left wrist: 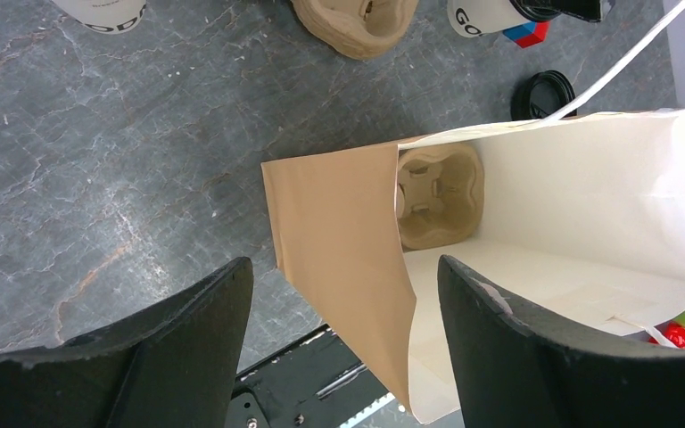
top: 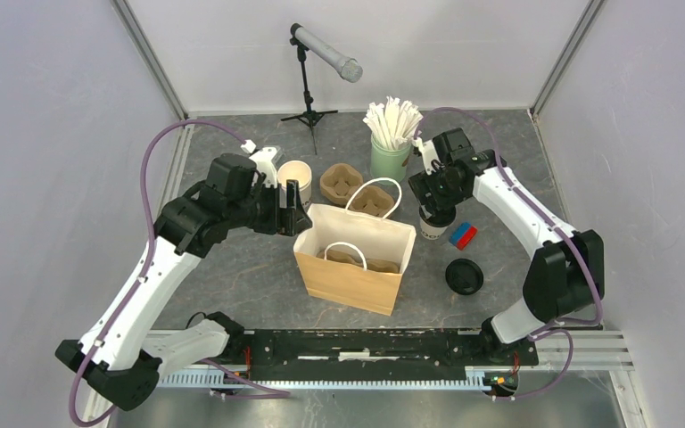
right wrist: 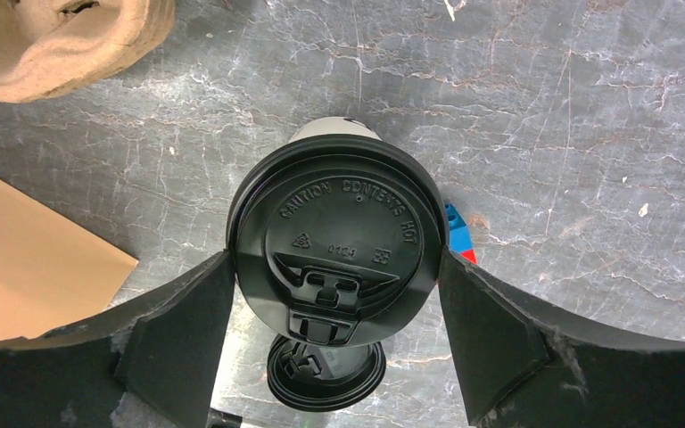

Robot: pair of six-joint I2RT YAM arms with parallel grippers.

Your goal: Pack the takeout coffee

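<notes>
With right gripper [right wrist: 334,259] flanking takeout coffee [right wrist: 334,223] for lifting, cannot tell if clamped; with left gripper [left wrist: 345,267] spread at ten o'clock of bag [left wrist: 339,232].

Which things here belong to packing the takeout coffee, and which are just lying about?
Job: takeout coffee, paper bag, cup carrier inside it.
Lying about: loose black lid, lidless cream cup, spare carriers, green cup of straws, red-and-blue block, microphone.
</notes>
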